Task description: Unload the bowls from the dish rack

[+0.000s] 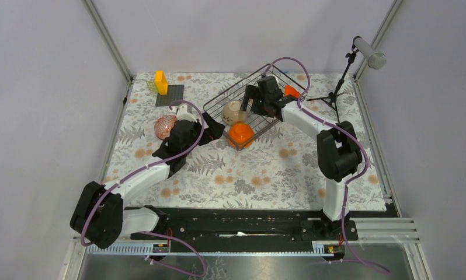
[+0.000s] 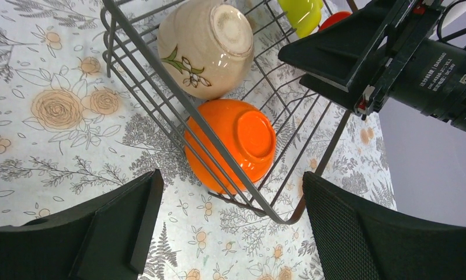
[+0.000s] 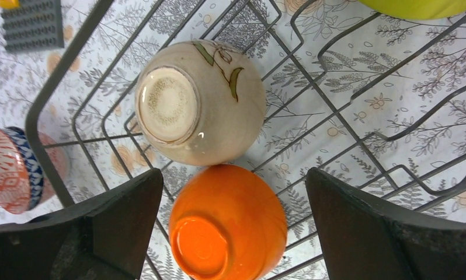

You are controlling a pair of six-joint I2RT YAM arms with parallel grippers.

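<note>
Centre left in the overhead view, the left arm point(image 1: 143, 175) hides part of a red-patterned bowl point(image 1: 164, 125) on the flowered desk point(image 1: 265, 169), the left end effector point(image 2: 233, 192) spread wide and empty beside the dish rack point(image 1: 236, 90); an orange block point(image 1: 160, 81) and dark plate point(image 1: 170, 95) sit upper left. In the rack, upper centre, a beige bowl point(image 1: 233, 112) and an orange bowl point(image 1: 241, 135) lie under the right end effector point(image 3: 233, 186), fingers apart, gripping nothing. A yellow-green bowl point(image 3: 417, 6) is cropped, a second orange bowl point(image 1: 291, 91) mostly hidden behind the right arm point(image 1: 336, 151): five bowls, one rack.
</note>
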